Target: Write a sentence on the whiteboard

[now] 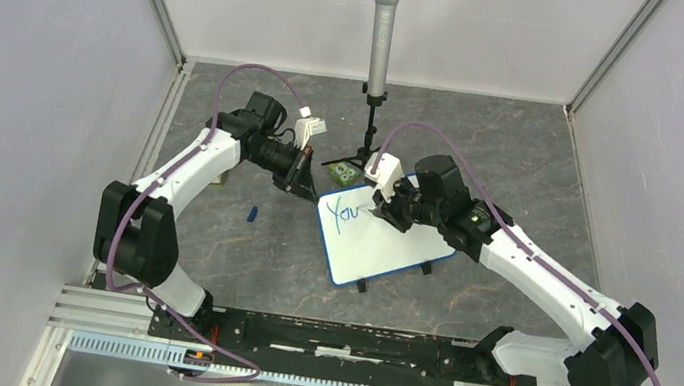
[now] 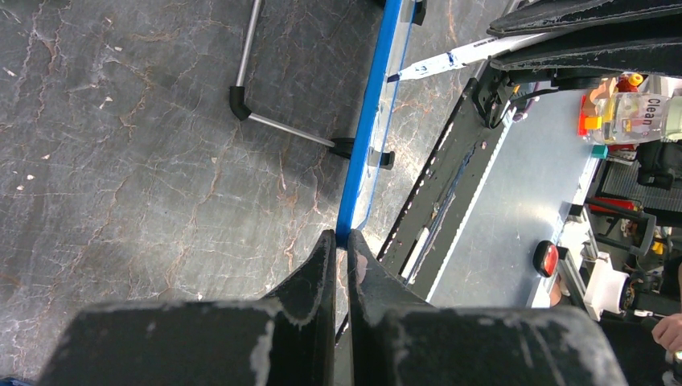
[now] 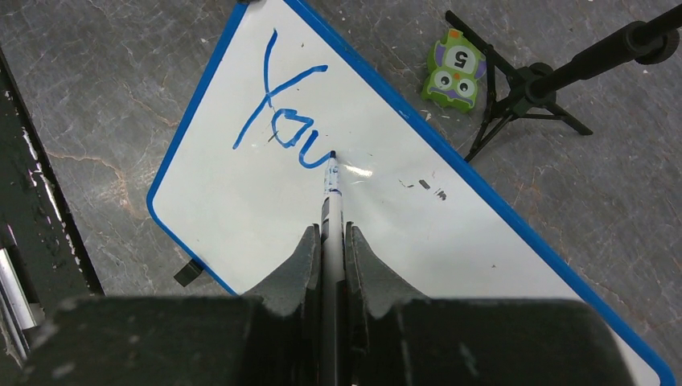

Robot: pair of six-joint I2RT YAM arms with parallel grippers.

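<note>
Table: grey marbled table [image 1: 525, 158], under the whiteboard.
Whiteboard: small white rectangular whiteboard [image 1: 390, 250] with a blue edge, tilted on black feet between both hands.
Left hand: left hand [image 2: 341, 235] pinched closed on the whiteboard's blue edge at a corner.
Right hand: right hand [image 3: 332, 229] clamped around a slim white marker pen [image 3: 331, 189], over the whiteboard.
Owl card: green owl card [image 3: 455, 72] marked 5, just beyond the whiteboard.
Sentence: blue handwritten sentence [image 3: 281, 121] reads "You" on the whiteboard; pen tip touches its end.
</note>
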